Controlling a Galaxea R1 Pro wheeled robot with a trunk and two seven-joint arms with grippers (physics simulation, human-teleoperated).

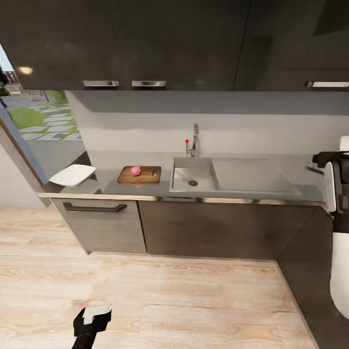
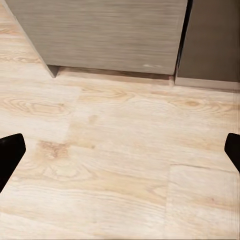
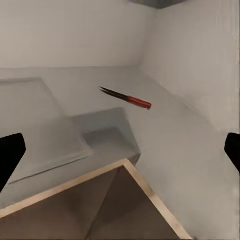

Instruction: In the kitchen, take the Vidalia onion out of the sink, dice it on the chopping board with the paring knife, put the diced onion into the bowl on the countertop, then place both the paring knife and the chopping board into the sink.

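Note:
A pink-skinned Vidalia onion (image 1: 135,170) lies on the dark brown chopping board (image 1: 145,175), which rests on the grey countertop (image 1: 111,186) just left of the steel sink (image 1: 182,180). The white bowl (image 1: 72,174) sits at the counter's left end. A paring knife (image 3: 127,98) with a dark blade and red handle lies on the counter near the wall corner, ahead of my open right gripper (image 3: 120,155). My right arm (image 1: 337,184) hangs at the counter's right end. My left gripper (image 2: 120,152) is open, low over the wooden floor (image 2: 125,150).
A chrome faucet (image 1: 195,140) with a red knob stands behind the basin, and a flat drainboard (image 1: 252,174) extends right of it. Black upper cabinets (image 1: 145,43) hang overhead. Dark base cabinets (image 1: 203,228) sit below the counter, with a window (image 1: 39,116) at left.

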